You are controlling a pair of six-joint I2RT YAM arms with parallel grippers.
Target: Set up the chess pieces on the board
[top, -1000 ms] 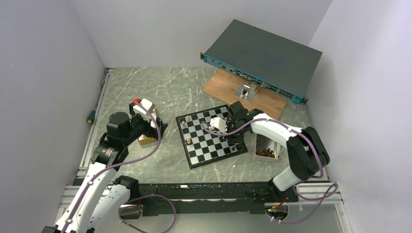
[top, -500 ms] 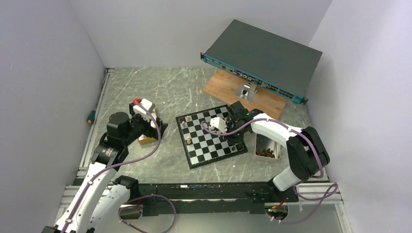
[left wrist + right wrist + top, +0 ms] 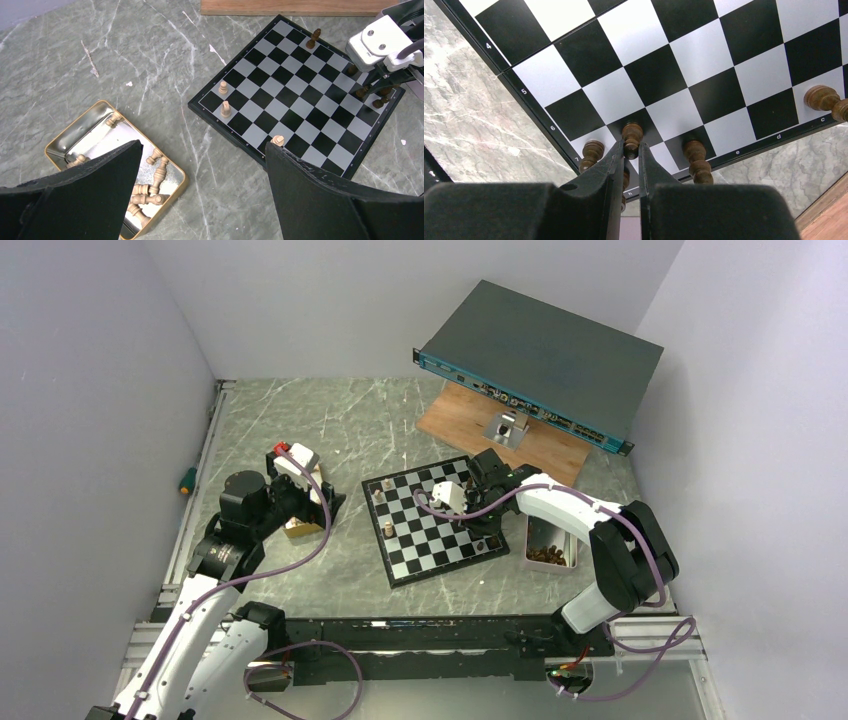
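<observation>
The board (image 3: 420, 540) lies mid-table; it also shows in the left wrist view (image 3: 300, 95) and the right wrist view (image 3: 674, 70). My right gripper (image 3: 631, 147) is shut on a dark brown piece (image 3: 632, 136) that stands near the board's right edge, between two other dark pieces (image 3: 591, 152) (image 3: 695, 155). In the top view it (image 3: 480, 525) is low over that edge. My left gripper (image 3: 202, 150) is open and empty, above the table between a gold tin (image 3: 180, 177) of light tan pieces (image 3: 150, 187) and the board. Three light pieces (image 3: 226, 108) stand on the board's left side.
A pale tray (image 3: 548, 532) holding dark pieces lies right of the board. A wooden plank (image 3: 470, 418) with a grey rack unit (image 3: 540, 350) propped on it is behind the board. A green-handled tool (image 3: 186, 480) lies at the left table edge.
</observation>
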